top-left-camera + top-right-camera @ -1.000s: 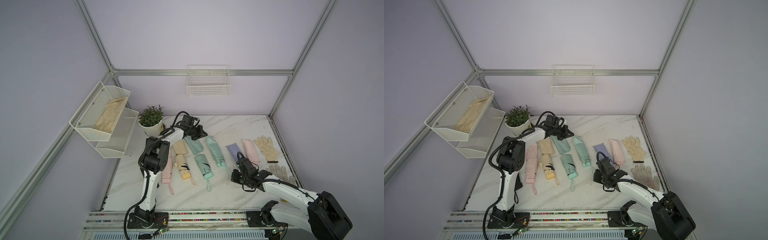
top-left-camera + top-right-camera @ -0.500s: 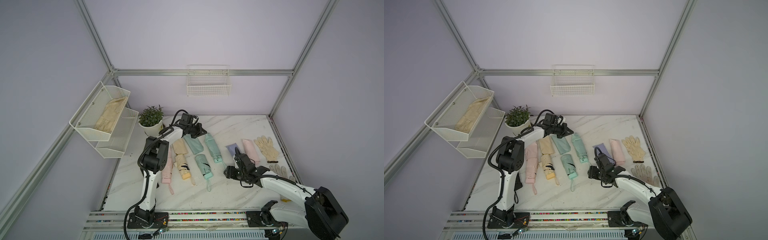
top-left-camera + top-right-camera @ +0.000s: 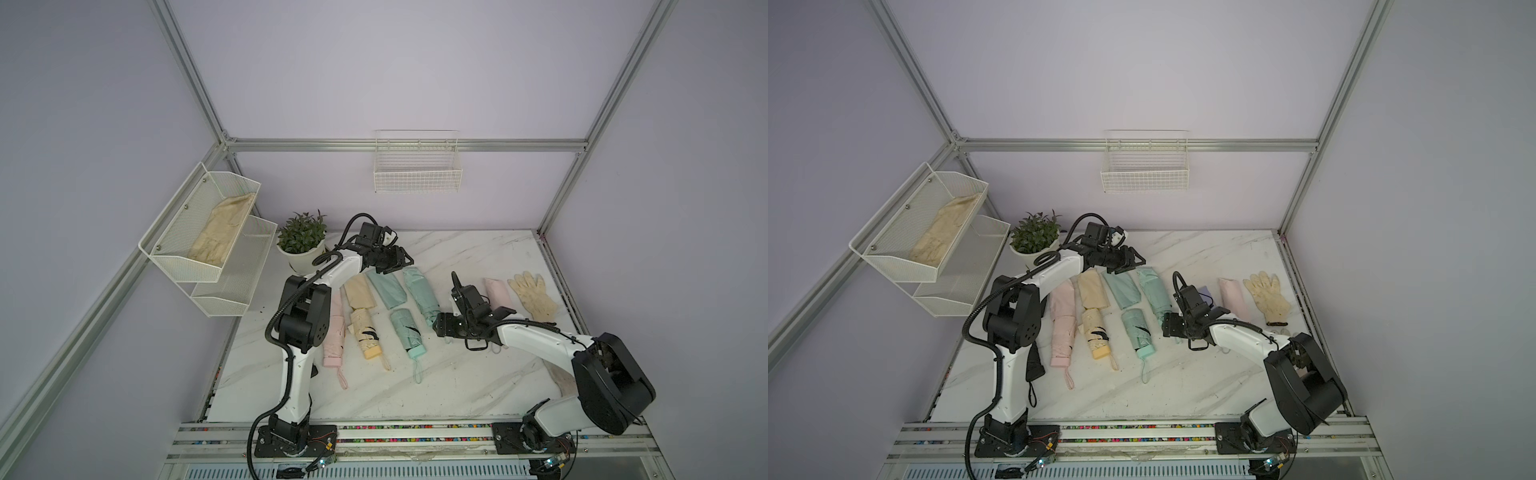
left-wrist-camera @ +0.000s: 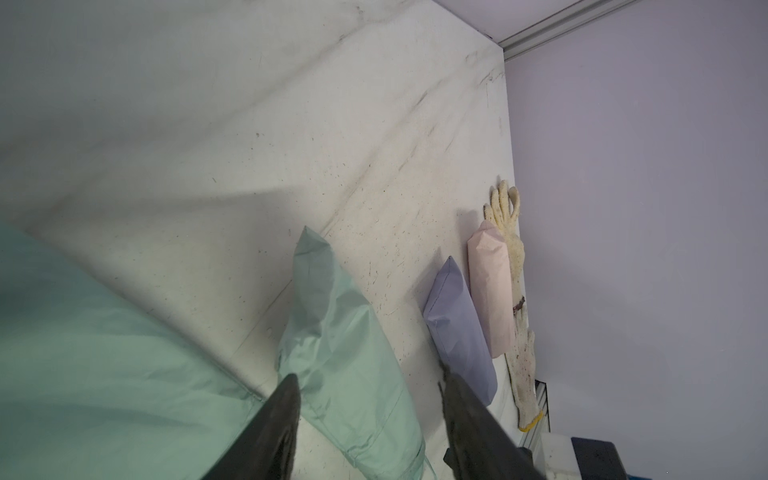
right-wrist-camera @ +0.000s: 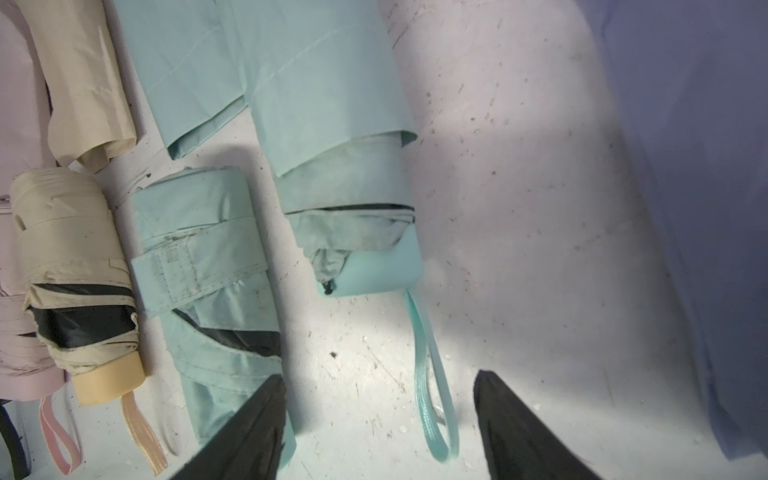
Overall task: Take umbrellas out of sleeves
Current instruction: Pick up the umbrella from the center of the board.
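Apparently scuffed marble table (image 3: 457, 390) bears umbrellas (image 3: 407, 332); lilac walls (image 3: 374, 83).

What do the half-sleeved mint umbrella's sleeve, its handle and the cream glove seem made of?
Mint sleeve: thin matte woven fabric, creased, stitched hem. Handle: smooth satin plastic, probably; blocky, even sheen. Cream glove: coarse knit, likely cotton; nubby texture.

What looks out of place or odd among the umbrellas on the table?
One mint green umbrella is only partly out of its mint sleeve: the handle and some crumpled, grubby canopy stick out, while the rest is covered. The other mint umbrella beside it lies fully bare.
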Motion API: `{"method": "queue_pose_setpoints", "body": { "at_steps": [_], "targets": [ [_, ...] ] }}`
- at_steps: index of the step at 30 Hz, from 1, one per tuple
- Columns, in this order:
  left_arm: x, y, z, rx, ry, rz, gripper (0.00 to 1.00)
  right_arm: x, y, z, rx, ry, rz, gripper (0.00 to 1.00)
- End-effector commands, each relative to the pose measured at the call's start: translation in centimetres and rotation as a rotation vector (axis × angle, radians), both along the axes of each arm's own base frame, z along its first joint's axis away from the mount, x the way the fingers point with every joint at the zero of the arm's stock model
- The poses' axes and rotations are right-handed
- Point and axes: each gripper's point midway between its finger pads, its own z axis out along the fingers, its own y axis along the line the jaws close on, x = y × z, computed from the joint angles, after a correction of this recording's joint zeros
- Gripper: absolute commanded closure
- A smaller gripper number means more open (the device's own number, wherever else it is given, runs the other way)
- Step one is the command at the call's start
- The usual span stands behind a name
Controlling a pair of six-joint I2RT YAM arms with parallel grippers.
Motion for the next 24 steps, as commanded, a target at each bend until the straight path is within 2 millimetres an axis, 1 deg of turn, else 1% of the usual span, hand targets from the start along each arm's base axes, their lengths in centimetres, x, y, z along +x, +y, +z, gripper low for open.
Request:
{"method": "queue_pose_setpoints", "body": {
  "at_steps": [1, 6, 7, 9, 10, 14, 16, 19, 24],
  "targets": [
    [-1.0, 0.8, 0.0, 0.068, -0.042, -0.020, 0.45, 1.2, 0.8, 0.8, -0.005, -0.024, 0.030, 0.24],
    [-2.1, -0.1, -1.5, 0.071, -0.023, -0.061, 0.47, 2.8, 1.1, 0.3, -0.063, -0.019, 0.044, 0.11],
    [-2.2, 0.0, -1.8, 0.078, -0.022, -0.061, 0.47, 3.1, 1.2, 0.1, -0.073, -0.019, 0.047, 0.09],
    [-2.3, 0.1, -2.3, 0.093, -0.025, -0.056, 0.47, 3.8, 1.3, -0.1, -0.094, -0.022, 0.051, 0.07],
    [-2.3, 0.3, -2.4, 0.101, -0.030, -0.052, 0.47, 4.0, 1.4, -0.3, -0.101, -0.022, 0.052, 0.03],
    [-2.1, 0.4, -2.6, 0.116, -0.059, -0.048, 0.47, 5.0, 1.2, -0.6, -0.151, -0.042, 0.059, 0.03],
    [-2.0, 0.1, -3.1, 0.110, -0.051, -0.055, 0.47, 5.3, 1.0, -0.8, -0.173, -0.046, 0.062, 0.03],
    [-1.9, -0.7, -3.8, 0.086, -0.032, -0.071, 0.48, 5.6, 1.0, -1.2, -0.194, -0.035, 0.071, 0.03],
    [-1.8, -2.2, -3.7, 0.050, -0.042, -0.086, 0.47, 5.5, 1.4, -1.9, -0.178, -0.026, 0.080, 0.03]
  ]
}}
